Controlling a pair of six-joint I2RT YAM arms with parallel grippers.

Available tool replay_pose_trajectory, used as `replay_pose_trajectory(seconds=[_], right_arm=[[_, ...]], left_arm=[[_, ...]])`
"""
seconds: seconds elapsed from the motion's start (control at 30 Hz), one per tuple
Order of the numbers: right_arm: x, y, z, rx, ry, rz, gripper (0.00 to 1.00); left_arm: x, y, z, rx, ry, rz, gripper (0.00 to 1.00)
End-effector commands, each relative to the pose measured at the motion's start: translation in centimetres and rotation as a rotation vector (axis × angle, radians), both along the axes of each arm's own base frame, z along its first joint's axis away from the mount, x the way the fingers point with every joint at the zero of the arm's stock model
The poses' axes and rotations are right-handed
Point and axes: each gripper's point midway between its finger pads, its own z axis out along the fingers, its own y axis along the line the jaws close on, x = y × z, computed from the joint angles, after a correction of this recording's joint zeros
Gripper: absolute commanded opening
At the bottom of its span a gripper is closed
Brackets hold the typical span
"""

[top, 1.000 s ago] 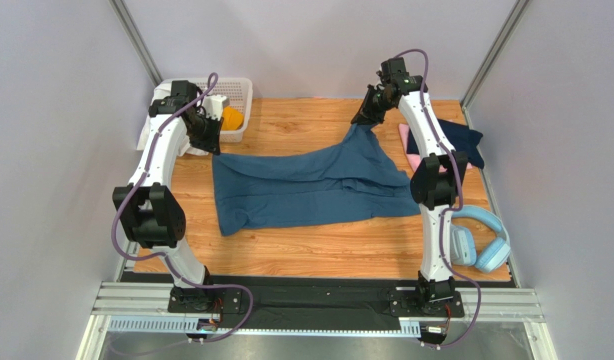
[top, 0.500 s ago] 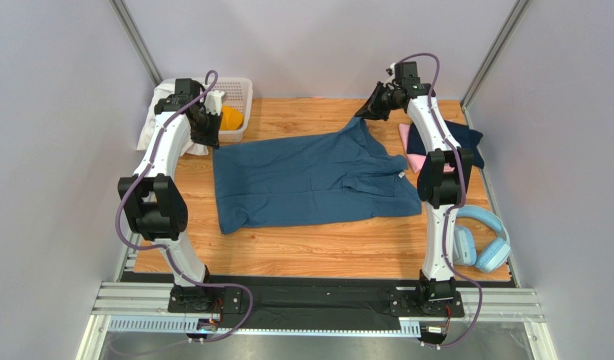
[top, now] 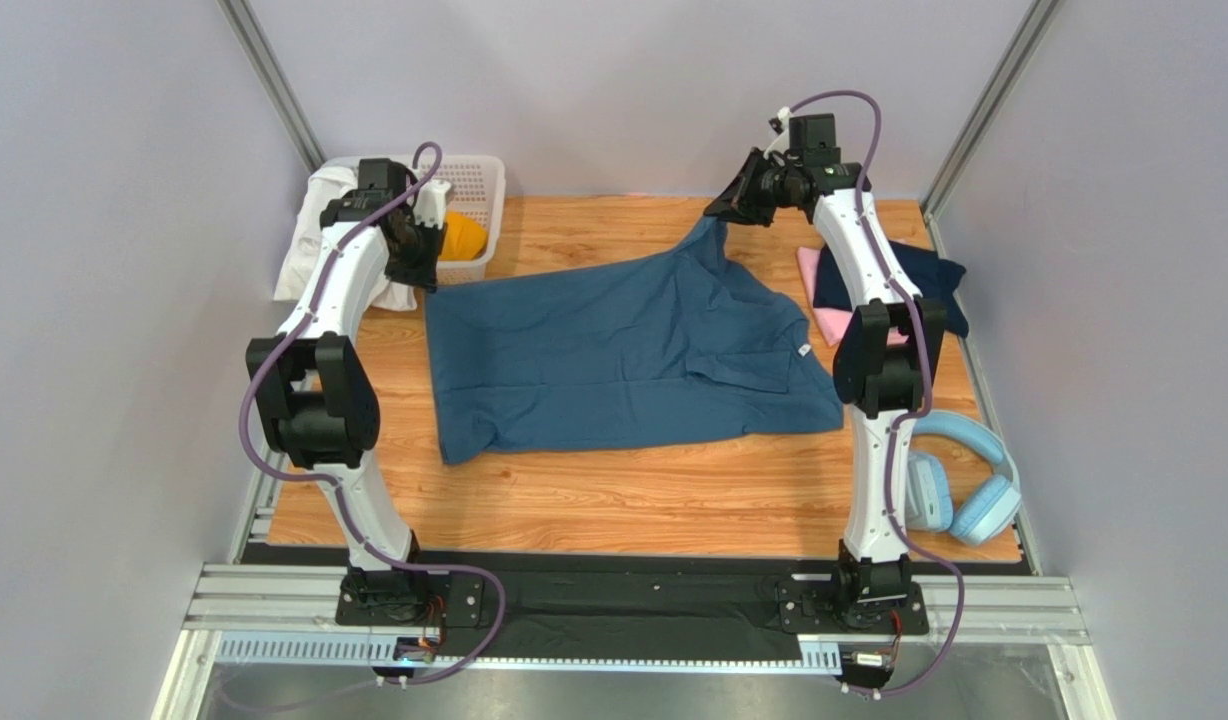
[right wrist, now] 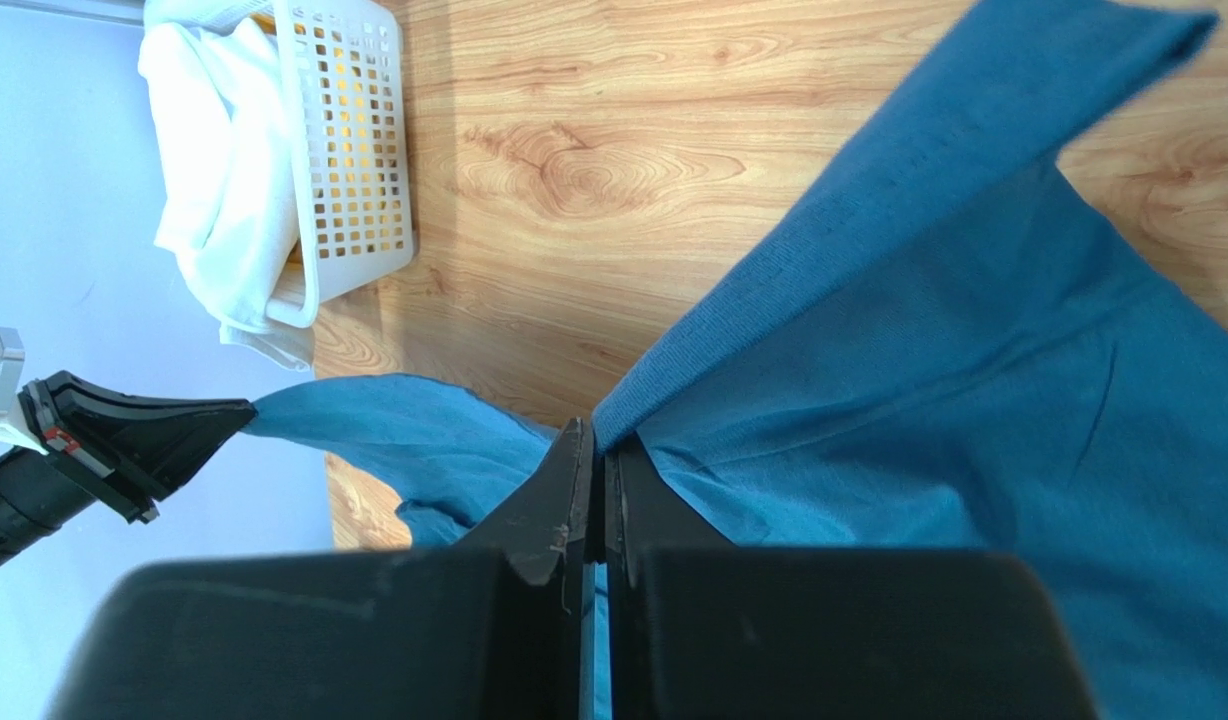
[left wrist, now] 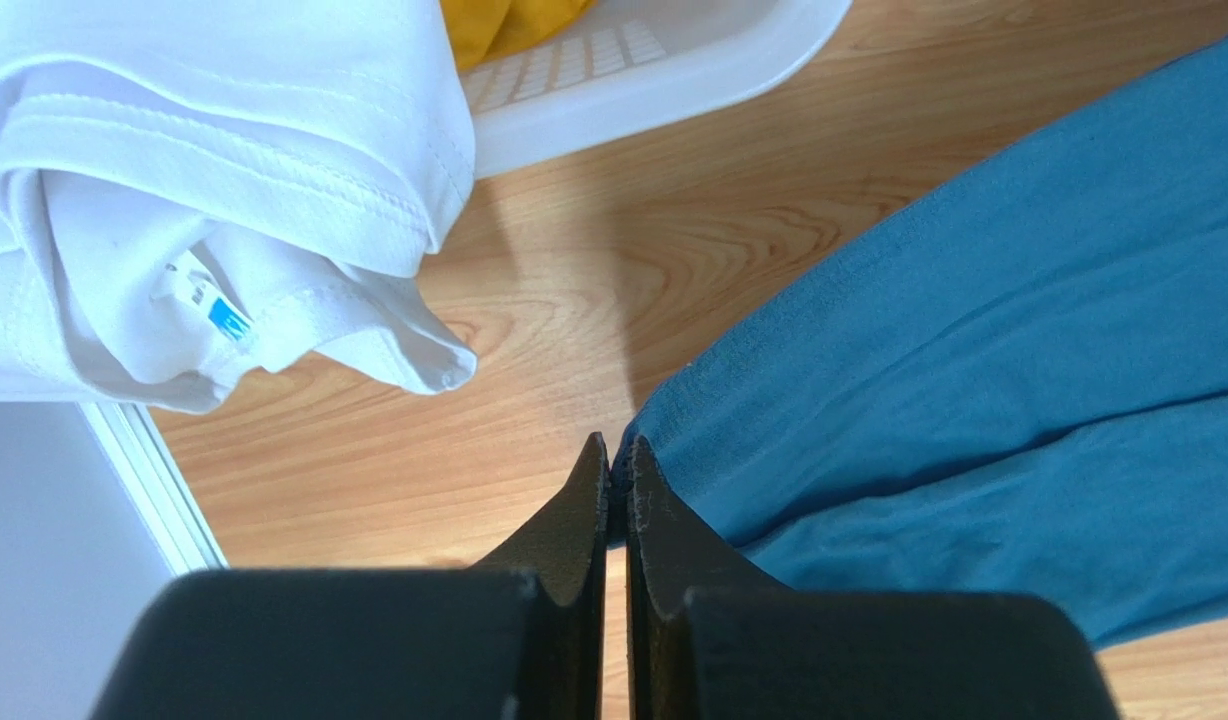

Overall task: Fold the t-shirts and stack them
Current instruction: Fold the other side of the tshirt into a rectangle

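Both arms went rearward since prior frame, spreading teal shirt (top: 620, 353) on table (top: 605, 495); L tool (left wrist: 613, 453) and R tool (right wrist: 593, 438) each pinch a far corner, for tension, I reckon.

Large t-shirt (top: 620, 353) spread mid-table (top: 650, 503). Basket (top: 481, 177) in far-left corner, one garment (top: 463, 236) inside, another draped garment (top: 308, 240) over its left side. Two small t-shirts (top: 936, 285) touching, far right. Headphones (top: 958, 480) near right.

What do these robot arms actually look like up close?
The left arm and right arm are slim white tubes with chunky black joints; a purple cable loops along each. Each ends in two black wedge-shaped fingers.
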Motion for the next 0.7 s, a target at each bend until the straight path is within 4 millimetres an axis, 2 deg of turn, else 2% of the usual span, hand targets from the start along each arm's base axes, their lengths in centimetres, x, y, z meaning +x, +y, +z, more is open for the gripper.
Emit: replay_pose_trajectory(seconds=[0.0,0.03,0.07,0.1,0.17,0.2,0.23,0.27,0.3,0.33,0.37,0.4,0.43,0.5,0.6,0.63,0.67], right_arm=[[-1.8,0.1,3.4,-0.019,-0.063,0.028,0.00],[-2.5,0.0,3.1,-0.028,-0.047,0.031,0.00],[-3.8,0.2,1.3,-0.047,0.007,0.041,0.00],[-5.2,0.1,2.1,-0.071,-0.002,0.041,0.00],[-6.8,0.2,1.2,-0.130,0.019,0.028,0.00],[-8.3,0.0,-0.6,-0.158,0.070,0.029,0.00],[-9.2,-0.1,0.2,-0.171,0.055,0.022,0.00],[-10.1,0.1,-0.1,-0.179,0.068,0.025,0.00],[-11.2,0.0,-1.3,-0.192,0.106,0.021,0.00],[-12.0,-0.2,-0.7,-0.200,0.097,0.016,0.00],[-12.6,-0.1,-0.9,-0.215,0.104,0.014,0.00],[-13.5,-0.5,-2.0,-0.244,0.139,0.003,0.00],[-14.1,-0.4,-1.5,-0.248,0.127,0.004,0.00],[-15.2,-0.5,-2.1,-0.269,0.155,-0.002,0.00],[-17.0,-0.9,-3.7,-0.297,0.210,-0.019,0.00],[-18.1,-1.1,-5.3,-0.307,0.258,-0.023,0.00],[-18.8,-1.3,-5.7,-0.311,0.277,-0.032,0.00]], left_arm=[[0.6,0.3,1.0,0.022,-0.058,-0.014,0.00],[-0.3,0.0,1.0,0.018,-0.062,-0.029,0.00],[-1.0,-0.1,0.8,0.017,-0.055,-0.039,0.00],[-1.6,-0.1,0.7,0.023,-0.054,-0.064,0.00],[-3.9,-0.6,-0.4,0.004,-0.023,-0.100,0.00],[-4.6,-0.7,-0.9,0.005,-0.010,-0.111,0.00],[-5.9,-0.6,-1.7,0.015,0.009,-0.131,0.00],[-6.5,-0.6,-2.1,0.023,0.016,-0.145,0.00],[-7.0,-0.5,-2.4,0.032,0.022,-0.152,0.00],[-8.0,-0.1,-3.1,0.056,0.032,-0.170,0.00],[-8.4,0.0,-3.3,0.067,0.032,-0.177,0.00],[-8.7,0.1,-3.5,0.075,0.034,-0.185,0.00],[-9.4,0.0,-3.6,0.074,0.036,-0.194,0.00],[-9.9,-0.1,-3.8,0.074,0.042,-0.209,0.00],[-10.9,-0.3,-4.6,0.058,0.078,-0.223,0.00],[-11.2,-0.5,-5.0,0.046,0.093,-0.230,0.00],[-11.6,-0.6,-5.4,0.043,0.106,-0.239,0.00]])
